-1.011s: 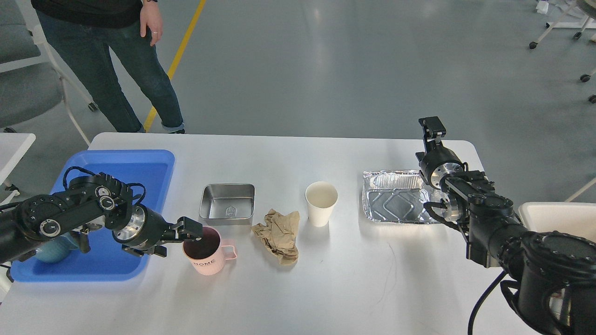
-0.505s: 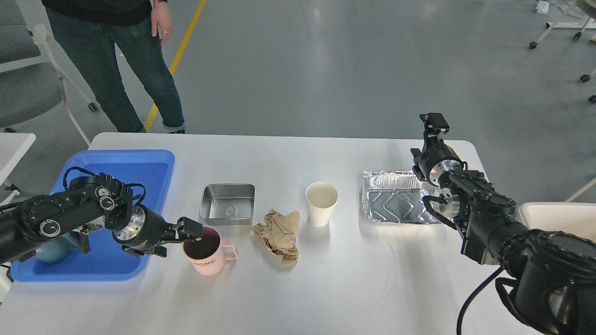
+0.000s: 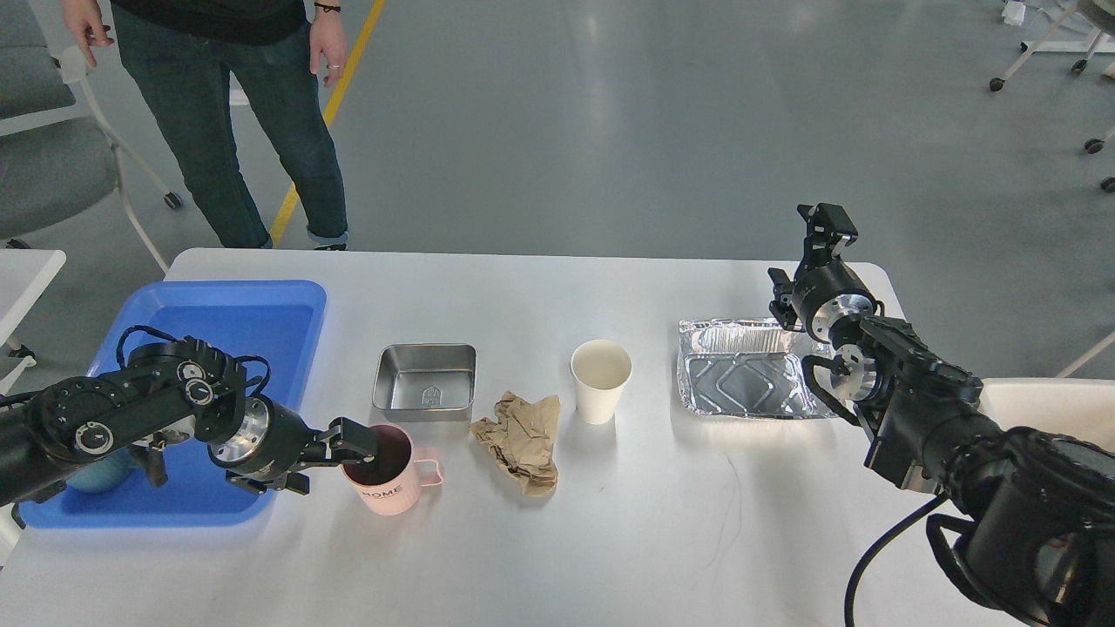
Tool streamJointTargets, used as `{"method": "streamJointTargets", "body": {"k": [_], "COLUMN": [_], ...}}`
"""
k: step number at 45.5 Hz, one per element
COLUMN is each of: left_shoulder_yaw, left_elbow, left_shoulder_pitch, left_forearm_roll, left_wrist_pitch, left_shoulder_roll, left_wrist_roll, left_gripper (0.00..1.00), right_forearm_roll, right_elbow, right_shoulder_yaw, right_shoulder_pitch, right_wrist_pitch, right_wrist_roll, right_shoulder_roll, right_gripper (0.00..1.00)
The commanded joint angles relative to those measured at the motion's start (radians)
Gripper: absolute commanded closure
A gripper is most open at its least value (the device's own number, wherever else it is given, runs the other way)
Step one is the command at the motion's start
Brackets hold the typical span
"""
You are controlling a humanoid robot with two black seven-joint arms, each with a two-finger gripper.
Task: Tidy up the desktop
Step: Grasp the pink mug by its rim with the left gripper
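You're looking at the desktop, a large, smooth white rectangular top with rounded corners that fills most of the near part of the view. It lies flat and level, its far edge running straight across from left to right against the grey floor. Faint dark hairline scratches show on the near-right part of its surface. Its near edge and near corners run out of view at the bottom.
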Motion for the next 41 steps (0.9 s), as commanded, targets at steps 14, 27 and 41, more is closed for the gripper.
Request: {"method": "streamJointTargets", "body": {"k": [14, 27, 41], "left_shoulder_yaw": [-0.001, 0.003, 0.005], "left_elbow": [0.029, 0.035, 0.035], "left_shoulder_pitch": [-0.002, -0.002, -0.002], "left_forearm_roll": [0.0, 0.002, 0.002], "left_wrist_pitch": [0.026, 0.035, 0.015], "left_shoulder_roll": [-0.032, -0.043, -0.046], "left_wrist_roll": [0.001, 0.003, 0.043], "left_gripper": [0.03, 0.18, 0.54], "right_forearm_roll": [-0.002, -0.002, -0.003], "right_elbow": [-0.006, -0.008, -0.008], "right_shoulder_yaw": [-0.003, -0.003, -0.003], "right_shoulder_pitch": [-0.003, -0.006, -0.01], "right_wrist_pitch": [-0.005, -0.009, -0.009], "right_wrist_roll": [0.001, 0.001, 0.001], "right_shoulder_roll": [0.0, 0.0, 0.0], "right_gripper": [0.0, 0.0, 0.0]}}
